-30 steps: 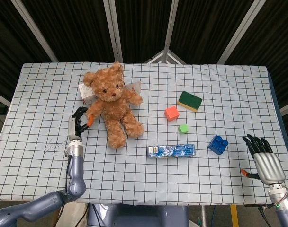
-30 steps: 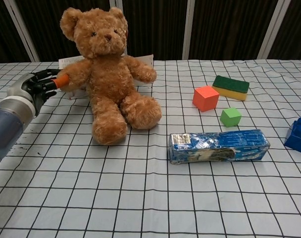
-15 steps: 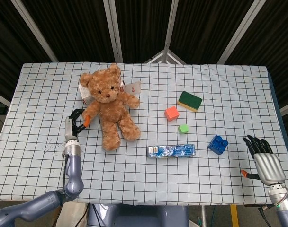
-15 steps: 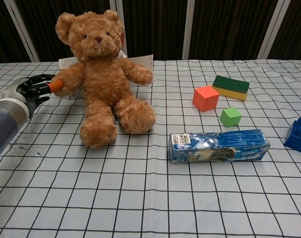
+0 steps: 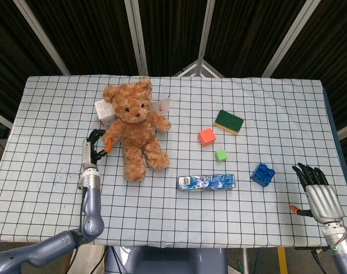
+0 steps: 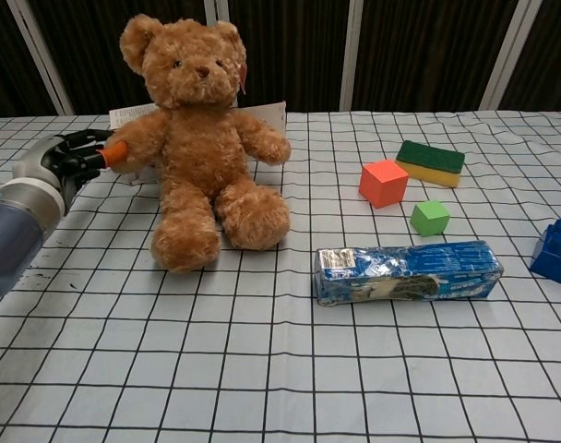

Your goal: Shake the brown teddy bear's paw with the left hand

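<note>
The brown teddy bear (image 6: 199, 138) sits upright at the back left of the checked table (image 5: 162, 205), legs stretched toward you. Your left hand (image 6: 70, 161) has its fingers curled around the bear's paw (image 6: 133, 148), an orange fingertip against the fur. A white box (image 5: 103, 112) lies just behind the bear. Right of it sit an orange cube (image 5: 206, 136), a green cube (image 5: 221, 154), a green and yellow sponge (image 5: 229, 121), a blue packet (image 5: 206, 182) and a blue brick (image 5: 263, 174). Your right hand (image 5: 316, 191) rests near the table's right edge, fingers apart, holding nothing, well apart from the brick.
</note>
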Controlling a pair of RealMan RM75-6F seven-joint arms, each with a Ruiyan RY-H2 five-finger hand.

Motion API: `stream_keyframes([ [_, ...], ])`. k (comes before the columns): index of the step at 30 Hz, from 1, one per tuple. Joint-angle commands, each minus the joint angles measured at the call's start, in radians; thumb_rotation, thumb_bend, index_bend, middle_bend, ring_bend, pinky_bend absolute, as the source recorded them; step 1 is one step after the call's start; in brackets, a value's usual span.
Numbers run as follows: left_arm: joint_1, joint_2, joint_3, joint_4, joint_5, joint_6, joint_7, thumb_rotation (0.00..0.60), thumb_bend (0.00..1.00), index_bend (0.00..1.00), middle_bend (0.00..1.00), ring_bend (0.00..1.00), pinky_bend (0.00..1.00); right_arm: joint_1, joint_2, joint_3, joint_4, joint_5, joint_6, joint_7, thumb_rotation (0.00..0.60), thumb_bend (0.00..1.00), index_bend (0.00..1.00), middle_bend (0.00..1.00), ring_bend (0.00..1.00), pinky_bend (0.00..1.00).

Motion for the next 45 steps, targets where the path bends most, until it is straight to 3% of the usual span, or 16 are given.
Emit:
stream_keyframes([
  [1, 0.009, 0.008, 0.01, -0.035, 0.025, 0.031, 0.013, 0.6, 0.63, 0.44, 0.42, 0.05, 0.06, 0.001, 0.0, -0.002, -0.002, -0.001, -0.003, 0.0, 0.6, 0.1, 0.0, 0.0, 0.0, 0.0],
  [6, 0.021, 0.013, 0.012, -0.013, 0.007, 0.021, 0.021, 0.6, 0.63, 0.44, 0.42, 0.05, 0.06, 0.001, 0.002, -0.003, -0.004, -0.005, -0.002, 0.001, 0.6, 0.1, 0.0, 0.0, 0.0, 0.0],
  [15, 0.005, -0.013, 0.006, 0.123, -0.029, -0.048, 0.01, 0.6, 0.63, 0.44, 0.42, 0.05, 0.06, 0.001, 0.005, -0.005, -0.012, -0.004, -0.003, -0.005, 0.6, 0.1, 0.0, 0.0, 0.0, 0.0],
  [19, -0.002, -0.018, 0.004, 0.128, -0.013, -0.044, 0.0, 0.6, 0.63, 0.44, 0.42, 0.05, 0.06, 0.001, 0.004, -0.004, -0.011, 0.001, -0.005, -0.008, 0.6, 0.1, 0.0, 0.0, 0.0, 0.0],
  [31, 0.016, 0.01, 0.007, 0.01, 0.043, 0.023, 0.011, 0.6, 0.63, 0.44, 0.42, 0.05, 0.06, 0.004, 0.003, -0.007, -0.015, 0.001, -0.011, -0.015, 0.6, 0.1, 0.0, 0.0, 0.0, 0.0],
  [45, 0.005, -0.017, 0.008, 0.123, -0.011, -0.04, 0.026, 0.6, 0.63, 0.43, 0.42, 0.05, 0.06, 0.006, 0.006, -0.008, -0.03, 0.017, -0.026, -0.028, 0.6, 0.1, 0.0, 0.0, 0.0, 0.0],
])
